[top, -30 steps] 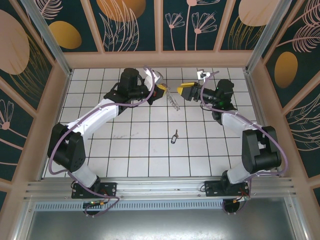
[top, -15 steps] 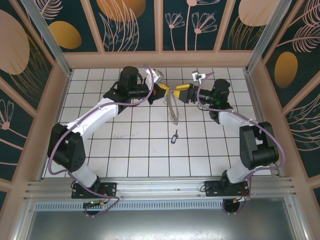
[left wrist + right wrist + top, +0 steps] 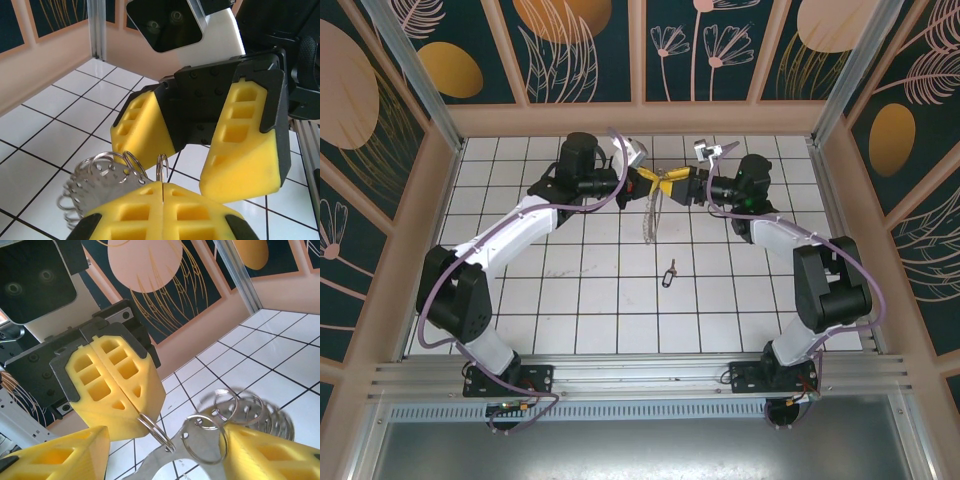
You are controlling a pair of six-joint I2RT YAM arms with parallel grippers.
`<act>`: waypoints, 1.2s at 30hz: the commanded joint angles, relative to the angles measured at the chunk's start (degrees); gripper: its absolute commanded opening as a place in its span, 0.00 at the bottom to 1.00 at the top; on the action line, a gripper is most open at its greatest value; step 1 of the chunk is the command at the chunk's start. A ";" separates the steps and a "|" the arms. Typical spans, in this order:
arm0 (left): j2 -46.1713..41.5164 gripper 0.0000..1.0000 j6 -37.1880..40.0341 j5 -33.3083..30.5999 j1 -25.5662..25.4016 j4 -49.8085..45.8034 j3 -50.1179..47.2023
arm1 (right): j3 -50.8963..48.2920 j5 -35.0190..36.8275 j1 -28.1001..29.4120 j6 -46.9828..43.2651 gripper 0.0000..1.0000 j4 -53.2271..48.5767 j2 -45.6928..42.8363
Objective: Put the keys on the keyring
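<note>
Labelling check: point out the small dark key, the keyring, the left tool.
Small dark metal key (image 3: pixel 669 273): top view, its middle.
Silver chain-like keyring (image 3: pixel 651 215): top view, hanging stretch.
Yellow-padded left tool (image 3: pixel 163 187): left wrist view, seam between shut fingertips.

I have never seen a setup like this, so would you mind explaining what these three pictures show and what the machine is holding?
This is a robot with two arms bolted at the near edge of a white tiled table. The overhead picture looks down from above and behind them, with the left arm on the left and the right arm on the right. The other two pictures come from a small camera on each wrist, so each sees its own yellow jaws at the bottom and the other arm's jaws facing it. The left arm's jaws are shut on the keyring, a loop hung with many small metal pieces, which dangles above the table. The right arm's jaws stand open, one on each side of those pieces, not gripping them. One small dark key lies alone on the tiles, nearer the arms' bases.
</note>
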 commanded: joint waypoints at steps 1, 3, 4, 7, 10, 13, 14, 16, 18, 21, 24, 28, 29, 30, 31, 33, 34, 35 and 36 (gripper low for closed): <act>0.75 0.00 -0.35 2.13 -0.12 2.30 2.16 | 2.17 -1.79 0.26 -1.38 0.57 2.86 0.16; 0.84 0.00 -0.32 2.25 -0.15 2.36 2.24 | 2.37 -1.94 0.26 -1.48 0.52 2.57 0.07; 0.92 0.00 -0.33 2.23 -0.23 2.34 2.24 | 2.43 -2.10 0.21 -1.61 0.48 2.35 0.06; 0.97 0.00 -0.60 2.26 -0.19 2.59 2.33 | 2.52 -2.70 0.25 -2.13 0.37 1.60 0.02; 1.20 0.00 -0.78 2.12 -0.12 2.78 2.42 | 2.38 -3.03 0.22 -3.16 0.19 0.42 -0.05; 1.39 0.00 -1.20 2.38 -0.18 2.99 2.51 | 2.13 -3.17 0.22 -3.96 0.00 -0.48 -0.21; 1.51 0.00 -1.43 2.35 -0.09 3.08 2.58 | 2.19 -3.12 0.26 -4.18 0.00 -0.82 -0.22; 1.58 0.00 -1.97 2.31 -0.14 3.25 2.77 | 2.28 -3.16 0.25 -4.55 0.00 -1.42 -0.26; 1.42 0.00 -3.13 0.71 -0.15 3.64 2.77 | 2.37 -2.54 0.12 -4.77 0.00 -2.43 -0.39; -0.15 0.10 -5.60 -2.57 -0.14 6.13 1.10 | 1.67 -0.88 -0.05 -4.45 0.00 -2.49 -1.58; -3.29 0.31 -10.93 -8.78 -0.15 11.97 -2.71 | 0.01 1.32 -0.14 -3.97 0.00 -1.34 -3.87; -6.71 0.46 -18.62 -11.00 -0.09 17.55 -6.76 | -2.77 4.34 0.04 -2.23 0.00 1.92 -8.06; -7.32 0.48 -20.96 -10.37 -0.08 18.69 -7.69 | -3.55 5.30 0.27 -1.71 0.00 2.79 -9.17; -8.13 0.50 -22.64 -9.62 -0.07 20.00 -8.83 | -4.21 6.41 0.53 -1.22 0.00 3.64 -10.40; -8.97 0.51 -24.20 -9.02 -0.15 21.28 -9.80 | -4.82 7.46 0.72 -0.75 0.00 4.44 -11.43; -10.68 0.54 -27.57 -7.35 -0.15 24.62 -12.47 | -6.27 10.25 1.28 0.76 0.00 6.85 -13.75; -11.35 0.55 -29.30 -6.04 -0.06 26.47 -13.57 | -6.84 11.76 1.59 1.14 0.00 7.42 -14.77; -11.89 0.56 -31.16 -4.65 -0.14 28.50 -14.65 | -7.27 13.18 2.07 1.50 0.00 7.90 -15.88; -12.33 0.56 -33.38 -2.85 -0.13 30.43 -15.55 | -7.73 15.03 2.67 1.80 0.00 8.19 -17.01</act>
